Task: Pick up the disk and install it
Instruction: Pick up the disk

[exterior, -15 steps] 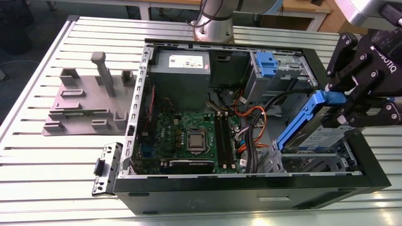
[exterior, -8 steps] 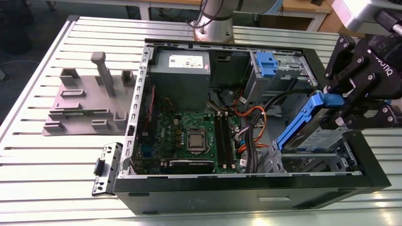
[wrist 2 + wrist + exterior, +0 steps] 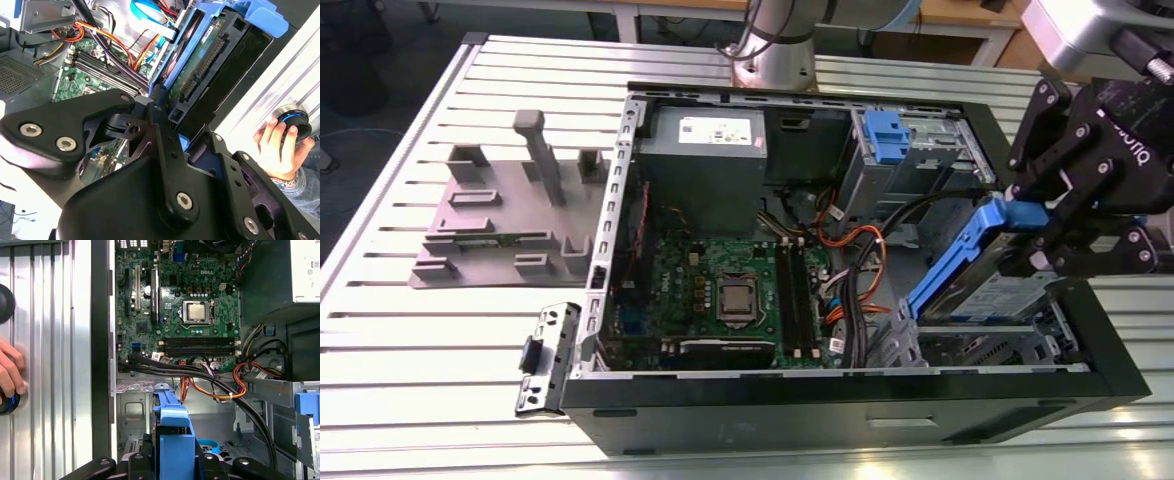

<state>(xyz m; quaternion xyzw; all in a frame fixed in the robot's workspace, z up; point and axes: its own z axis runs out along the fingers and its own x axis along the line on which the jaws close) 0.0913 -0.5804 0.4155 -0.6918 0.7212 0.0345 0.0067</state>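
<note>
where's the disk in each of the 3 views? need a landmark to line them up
Exterior view: the disk is tilted at the case's corner on the exterior view's right, held in the end effector.
Second wrist view: the disk is seen edge-on past the end effector, connector side showing.
First wrist view: its blue bracket is above the drive bay.
Shared landmark: the green motherboard.

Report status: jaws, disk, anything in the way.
Gripper jaws shut on the disk, held tilted over the drive bay. Disk not seated. Orange and black cables run beside the bay. A hand grips a round knob.
</note>
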